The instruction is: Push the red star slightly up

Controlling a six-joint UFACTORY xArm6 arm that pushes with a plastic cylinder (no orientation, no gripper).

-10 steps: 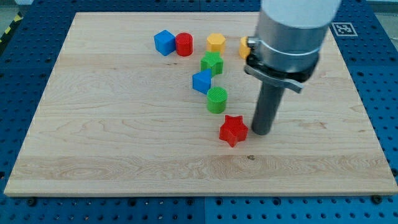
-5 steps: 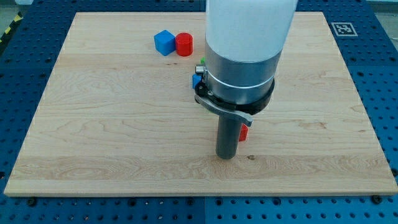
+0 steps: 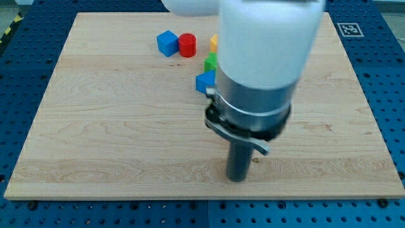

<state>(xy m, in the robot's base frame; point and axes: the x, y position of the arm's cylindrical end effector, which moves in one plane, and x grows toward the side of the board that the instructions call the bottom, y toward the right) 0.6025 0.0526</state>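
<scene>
My tip (image 3: 236, 178) rests on the board near the view's bottom, right of centre. The arm's wide grey body stands over the board's middle and hides the red star entirely. The star's last seen spot lies just above the tip, behind the arm. A blue cube (image 3: 167, 42) and a red cylinder (image 3: 187, 45) sit at the view's top left of centre. Parts of a second blue block (image 3: 204, 82), a green block (image 3: 209, 62) and a yellow block (image 3: 213, 42) show along the arm's left edge.
The wooden board (image 3: 95, 126) lies on a blue perforated table (image 3: 392, 95). A black-and-white marker (image 3: 347, 29) sits at the board's top right corner. The arm hides the other blocks.
My tip has moved from the red star's right, round to below it and further down the view. The arm now covers the star and most of the middle blocks.
</scene>
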